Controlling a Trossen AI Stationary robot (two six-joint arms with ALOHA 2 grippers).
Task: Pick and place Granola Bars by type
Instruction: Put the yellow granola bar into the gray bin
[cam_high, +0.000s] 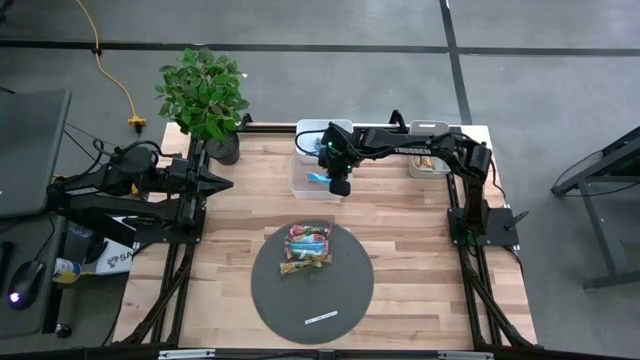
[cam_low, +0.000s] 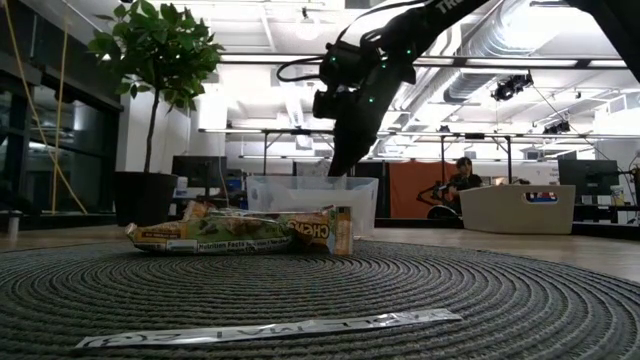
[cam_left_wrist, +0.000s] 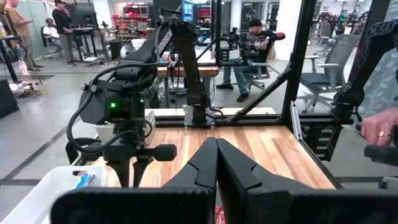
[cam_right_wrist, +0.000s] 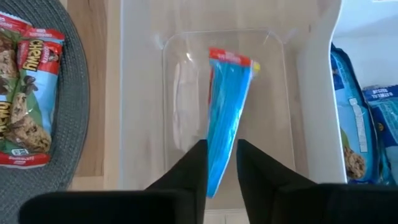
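Over a clear bin (cam_high: 303, 183) at the table's far side, my right gripper (cam_high: 340, 186) points steeply down, its fingers a little apart. A bright blue granola bar (cam_right_wrist: 227, 115) hangs tilted between them above the bin's floor (cam_right_wrist: 186, 93). Several tan-and-green and red-pink bars (cam_high: 307, 247) lie in a heap on the round grey mat (cam_high: 270, 290); the low view shows them as a pile (cam_low: 240, 230). More blue bars (cam_right_wrist: 357, 124) lie in the neighbouring white bin (cam_high: 310, 133). My left gripper (cam_left_wrist: 216, 143) waits shut at the table's left edge, touching nothing. My right gripper has the blue bar's near end (cam_right_wrist: 216, 177) between its two fingers, which come from above, slanting down along the bar. That end lies against one finger (cam_right_wrist: 194, 163), with a bare gap to the other (cam_right_wrist: 249, 163). I cannot tell whether it is still held. The bar is off the bin's floor.
A thin white strip (cam_high: 321, 318) lies on the mat's near part. A potted plant (cam_high: 205, 95) stands at the far left corner and another bin (cam_high: 430, 160) at the far right. A person's hand (cam_left_wrist: 379, 127) shows beyond the table's frame.
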